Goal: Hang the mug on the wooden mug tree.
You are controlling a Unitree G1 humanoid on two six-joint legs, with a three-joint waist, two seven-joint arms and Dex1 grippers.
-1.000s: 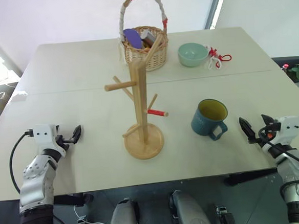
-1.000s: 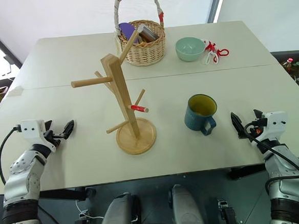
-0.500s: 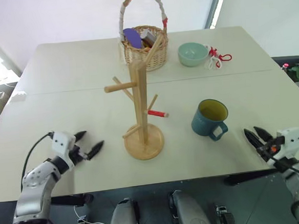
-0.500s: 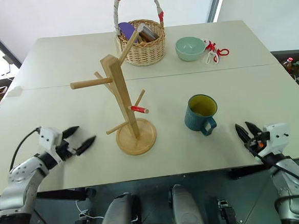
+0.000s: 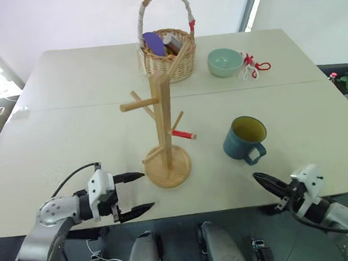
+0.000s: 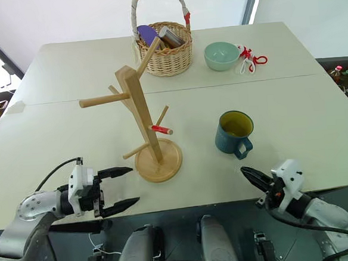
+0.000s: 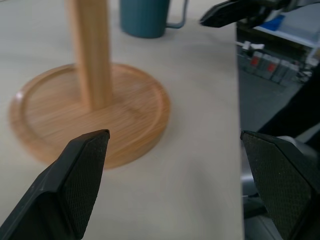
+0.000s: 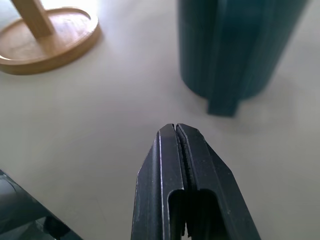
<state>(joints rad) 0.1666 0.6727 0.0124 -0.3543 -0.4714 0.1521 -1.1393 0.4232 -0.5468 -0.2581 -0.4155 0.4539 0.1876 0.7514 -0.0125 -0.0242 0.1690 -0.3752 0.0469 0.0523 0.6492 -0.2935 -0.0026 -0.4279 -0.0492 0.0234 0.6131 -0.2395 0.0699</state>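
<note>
The dusty-blue mug (image 5: 244, 138) stands upright on the table, right of the wooden mug tree (image 5: 163, 125), with its handle toward the front edge. The tree's round base (image 7: 90, 110) lies just beyond my left gripper (image 5: 147, 191). That gripper is open, empty and aimed at the base from the front left. My right gripper (image 5: 262, 181) is shut on nothing. It sits low at the table's front edge, and its tip (image 8: 176, 127) points toward the mug's handle (image 8: 220, 95), a short way off.
At the back of the table stand a wicker basket (image 5: 168, 59) with things in it, a pale green bowl (image 5: 224, 62) and a red-and-white cord (image 5: 254, 66). Both grippers hover at the table's front edge (image 5: 215, 206).
Both arms drew back to the front edge and swung inward. The left gripper turned to face the tree's base, still open. The right gripper shut and now points toward the mug.
</note>
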